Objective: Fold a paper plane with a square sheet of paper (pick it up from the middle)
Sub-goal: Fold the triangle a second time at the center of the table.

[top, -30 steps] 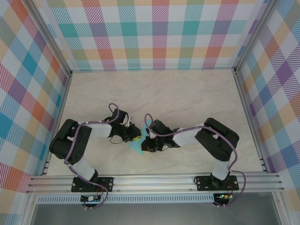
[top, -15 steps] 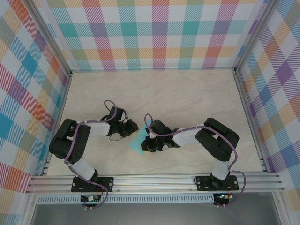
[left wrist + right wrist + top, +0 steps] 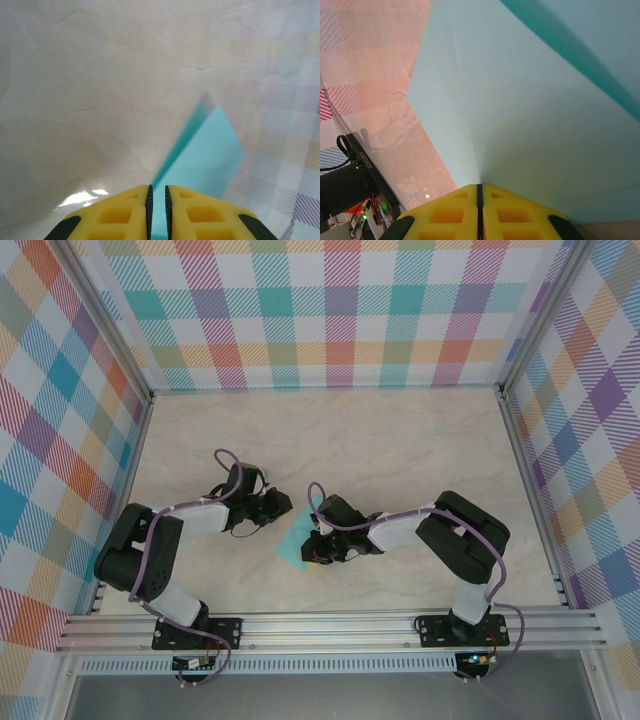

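The square sheet of paper point(image 3: 296, 538) is turquoise and partly folded, lying between my two grippers near the table's middle front. My right gripper point(image 3: 317, 548) is shut on its right side; in the right wrist view the fingertips point(image 3: 479, 186) pinch the sheet point(image 3: 530, 110), which runs away with a raised fold. My left gripper point(image 3: 284, 510) points at the sheet's upper left edge. In the left wrist view its jaws point(image 3: 157, 188) stand a narrow slit apart, the paper point(image 3: 210, 155) rising just beyond them with teal showing through the slit. I cannot tell whether they touch it.
The marble-patterned table point(image 3: 400, 450) stretches open behind and to the right of the arms. Checked walls close in the left, back and right sides. An aluminium rail point(image 3: 330, 625) carrying the arm bases runs along the front edge.
My left gripper has drawn back up and to the left, off the paper. More of the sheet now shows. The right gripper has held still.
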